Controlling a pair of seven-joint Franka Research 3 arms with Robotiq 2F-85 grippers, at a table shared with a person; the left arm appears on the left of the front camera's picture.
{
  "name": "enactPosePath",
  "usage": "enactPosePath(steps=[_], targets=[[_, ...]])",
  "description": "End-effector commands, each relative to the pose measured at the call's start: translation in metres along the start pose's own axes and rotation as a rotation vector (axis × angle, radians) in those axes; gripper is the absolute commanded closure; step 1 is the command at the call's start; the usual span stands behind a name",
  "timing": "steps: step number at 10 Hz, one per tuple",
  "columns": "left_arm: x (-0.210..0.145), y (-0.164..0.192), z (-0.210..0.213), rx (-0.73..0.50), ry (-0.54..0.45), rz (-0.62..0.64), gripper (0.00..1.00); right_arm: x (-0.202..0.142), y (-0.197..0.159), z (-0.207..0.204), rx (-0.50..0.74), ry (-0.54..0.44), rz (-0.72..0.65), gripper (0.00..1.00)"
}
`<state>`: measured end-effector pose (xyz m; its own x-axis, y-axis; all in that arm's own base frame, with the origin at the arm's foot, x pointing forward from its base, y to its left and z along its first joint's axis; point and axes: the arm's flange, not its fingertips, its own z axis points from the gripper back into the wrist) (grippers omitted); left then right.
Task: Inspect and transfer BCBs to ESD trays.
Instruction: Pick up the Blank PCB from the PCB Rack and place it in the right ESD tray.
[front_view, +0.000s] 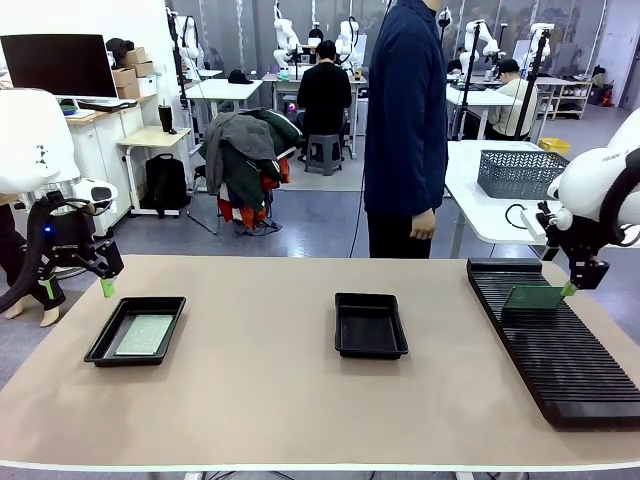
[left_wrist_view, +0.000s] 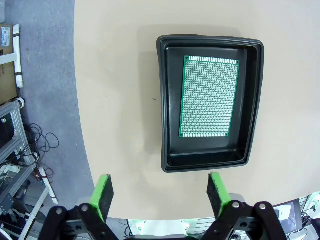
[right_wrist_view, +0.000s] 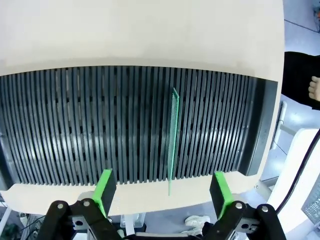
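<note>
One green BCB (front_view: 146, 334) lies flat inside the left ESD tray (front_view: 104, 341); from the left wrist that board (left_wrist_view: 208, 96) sits in the black tray (left_wrist_view: 251, 100), apart from my fingers. My left gripper (front_view: 76, 289) hovers open above the tray's outer left side, its jaws (left_wrist_view: 161, 194) empty. A second ESD tray (front_view: 370, 344) stands at the table's middle with nothing in it. Another BCB (front_view: 532, 296) stands on edge in the slotted rack (front_view: 560, 360). My right gripper (right_wrist_view: 161, 189) hangs open over that upright board (right_wrist_view: 173, 135), not touching it.
A person (front_view: 405, 120) in dark clothes stands at the far side of the table, one hand (front_view: 423, 223) hanging down. A grey mesh basket (front_view: 520, 172) rests on the white table behind the rack. The tan tabletop (front_view: 260, 390) lies bare between the trays.
</note>
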<state>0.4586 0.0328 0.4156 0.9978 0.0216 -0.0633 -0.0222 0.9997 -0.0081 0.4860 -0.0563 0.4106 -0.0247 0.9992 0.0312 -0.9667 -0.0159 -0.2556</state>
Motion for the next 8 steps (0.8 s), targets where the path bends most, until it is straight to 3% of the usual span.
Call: enactPosePath(steps=[1, 8], targets=[[-0.001, -0.001, 0.0, 0.001, 0.0, -0.001, 0.0, -0.008, -0.015, -0.018, -0.003, -0.005, 0.004, 0.0], [-0.001, -0.001, 0.0, 0.001, 0.0, -0.001, 0.0, -0.012, -0.042, -0.061, 0.047, -0.033, -0.009, 0.0]])
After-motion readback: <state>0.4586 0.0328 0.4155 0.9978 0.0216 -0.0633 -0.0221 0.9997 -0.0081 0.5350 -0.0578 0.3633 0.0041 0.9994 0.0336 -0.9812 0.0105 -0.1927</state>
